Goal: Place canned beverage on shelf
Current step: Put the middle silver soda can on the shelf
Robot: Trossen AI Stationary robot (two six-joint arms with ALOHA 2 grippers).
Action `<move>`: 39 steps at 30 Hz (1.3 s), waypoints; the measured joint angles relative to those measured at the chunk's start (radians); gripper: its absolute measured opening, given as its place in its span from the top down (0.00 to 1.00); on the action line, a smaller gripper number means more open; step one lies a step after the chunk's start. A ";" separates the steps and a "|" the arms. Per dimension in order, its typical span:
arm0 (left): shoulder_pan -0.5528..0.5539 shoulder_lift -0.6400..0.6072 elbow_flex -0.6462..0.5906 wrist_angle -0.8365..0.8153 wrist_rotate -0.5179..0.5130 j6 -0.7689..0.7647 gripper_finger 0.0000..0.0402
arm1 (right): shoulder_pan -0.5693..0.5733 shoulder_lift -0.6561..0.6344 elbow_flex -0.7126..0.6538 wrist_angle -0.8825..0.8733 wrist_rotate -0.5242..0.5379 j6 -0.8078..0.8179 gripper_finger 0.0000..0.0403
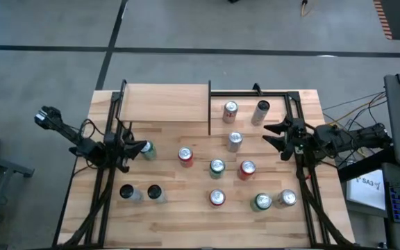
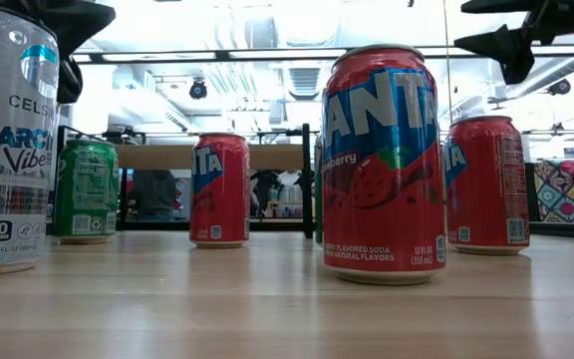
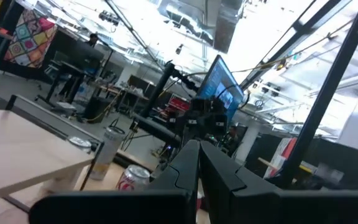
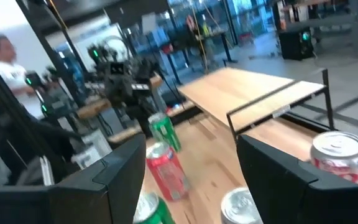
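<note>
- Left tool [image 1: 132, 148] sat at the tabletop's [image 1: 186, 208] left edge, fingers pressed together, holding nothing, just beside a green-topped can [image 1: 147, 148].
- Right tool [image 1: 275, 136] hovered at the right side, fingers spread, empty.
- Shelf [image 1: 165, 103] stood at the far left of the tabletop, with cans [image 1: 217, 167] scattered across the tabletop.

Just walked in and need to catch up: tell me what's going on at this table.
Two robot arms work at a table scattered with drink cans. The right gripper hangs open, holding nothing, beside a silver can. The left gripper is shut and empty, next to a green can. The shelf, a small wooden board at the table's far side, has no cans on it yet.
</note>
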State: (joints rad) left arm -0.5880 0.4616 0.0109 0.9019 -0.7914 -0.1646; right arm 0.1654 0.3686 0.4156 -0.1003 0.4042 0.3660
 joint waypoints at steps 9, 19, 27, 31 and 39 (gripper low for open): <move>0.000 0.235 0.084 0.172 -0.002 0.154 1.00 | 0.000 0.100 0.107 -0.112 -0.022 -0.011 0.40; 0.000 0.336 0.162 0.123 -0.037 0.429 1.00 | 0.000 0.224 0.139 -0.104 -0.072 0.017 0.40; 0.001 0.351 0.162 0.074 -0.036 0.440 1.00 | 0.000 0.301 0.140 -0.104 -0.072 0.026 0.40; 0.001 0.366 0.162 0.044 -0.036 0.402 1.00 | 0.000 0.341 0.141 -0.101 -0.071 0.026 0.40; 0.001 0.451 0.167 0.039 -0.036 0.286 1.00 | 0.000 0.439 0.141 -0.052 -0.063 0.026 0.40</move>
State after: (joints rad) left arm -0.5869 0.9131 0.1779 0.9406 -0.8276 0.1210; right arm 0.1650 0.8080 0.5564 -0.1521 0.3412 0.3922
